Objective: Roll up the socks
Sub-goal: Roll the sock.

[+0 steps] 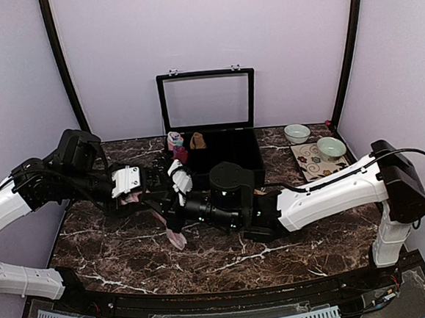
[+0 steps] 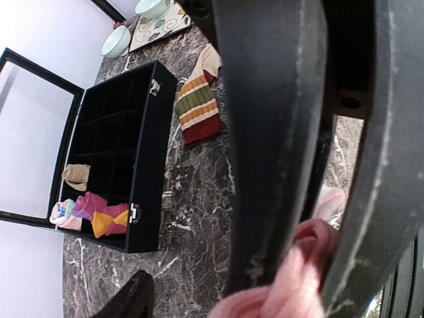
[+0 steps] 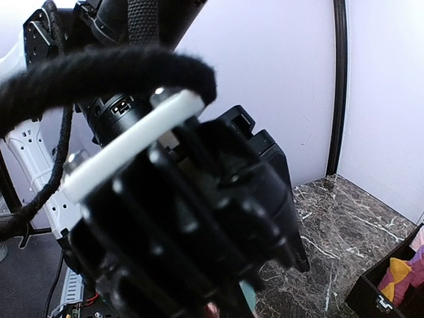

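Observation:
The pink sock (image 1: 176,238) hangs from between the two grippers at the table's left middle, and more pink shows under the left gripper. In the left wrist view it (image 2: 298,285) is pinched between two black bars that look like the right gripper's fingers. My left gripper (image 1: 156,187) looks open, with one finger (image 2: 129,299) well off to the side. My right gripper (image 1: 174,210) reaches across from the right. The right wrist view is partly blocked by the left arm. The striped sock (image 2: 197,106) lies flat beside the box; in the top view it is hidden under the right arm.
A black compartment box (image 1: 260,160) with its lid (image 1: 206,100) open stands at the back, also in the left wrist view (image 2: 149,165). It holds small rolled bundles (image 1: 176,143). Two bowls (image 1: 296,132) (image 1: 331,147) and a patterned mat (image 1: 310,166) sit at the back right.

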Tool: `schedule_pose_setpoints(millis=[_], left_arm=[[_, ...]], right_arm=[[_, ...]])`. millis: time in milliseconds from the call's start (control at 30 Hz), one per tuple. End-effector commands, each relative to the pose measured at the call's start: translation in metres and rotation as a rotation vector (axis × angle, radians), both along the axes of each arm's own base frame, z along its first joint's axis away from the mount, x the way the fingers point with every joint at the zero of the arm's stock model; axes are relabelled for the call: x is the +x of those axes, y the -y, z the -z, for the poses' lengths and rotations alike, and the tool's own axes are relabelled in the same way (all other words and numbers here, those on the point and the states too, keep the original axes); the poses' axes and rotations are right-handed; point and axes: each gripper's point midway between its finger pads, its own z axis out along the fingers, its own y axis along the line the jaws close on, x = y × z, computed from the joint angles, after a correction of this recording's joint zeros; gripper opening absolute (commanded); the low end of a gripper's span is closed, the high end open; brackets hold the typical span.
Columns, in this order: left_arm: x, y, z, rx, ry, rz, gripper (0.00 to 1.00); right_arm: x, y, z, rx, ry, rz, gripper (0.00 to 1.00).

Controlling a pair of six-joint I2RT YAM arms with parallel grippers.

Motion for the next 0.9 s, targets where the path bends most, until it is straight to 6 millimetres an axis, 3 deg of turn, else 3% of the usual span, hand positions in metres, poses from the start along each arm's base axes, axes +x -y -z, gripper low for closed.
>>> schedule_pose_setpoints(millis=[0,133,200,500,633,733,867], left_arm=[[0.02,-0.008,-0.005,0.028,0.111,-0.07,0.55],[0.034,-0.015,-0.009,0.06,0.223,-0.099,0.33],[0.041,-0.018,-0.014,0.072,0.293,-0.111,0.28],[0.053,-0.025,-0.065,0.043,0.627,-0.106,0.32],[0.052,-0.023,-0.068,0.074,0.7,-0.08,0.36],[0.053,-0.021,-0.069,0.098,0.763,-0.066,0.43],[0.055,-0.02,-0.073,0.113,0.813,-0.066,0.48]], right_arm=[[-0.005,-0.006,-0.031,0.1,-0.03,-0.036,0.0],[0.001,-0.008,-0.027,0.085,-0.08,-0.008,0.0],[0.007,-0.011,-0.026,0.076,-0.123,0.019,0.0],[0.028,-0.012,-0.011,0.103,-0.334,0.083,0.0],[0.037,-0.011,-0.013,0.141,-0.439,0.085,0.0],[0.043,-0.012,-0.013,0.148,-0.527,0.1,0.0],[0.049,-0.023,-0.006,0.117,-0.648,0.105,0.0]])
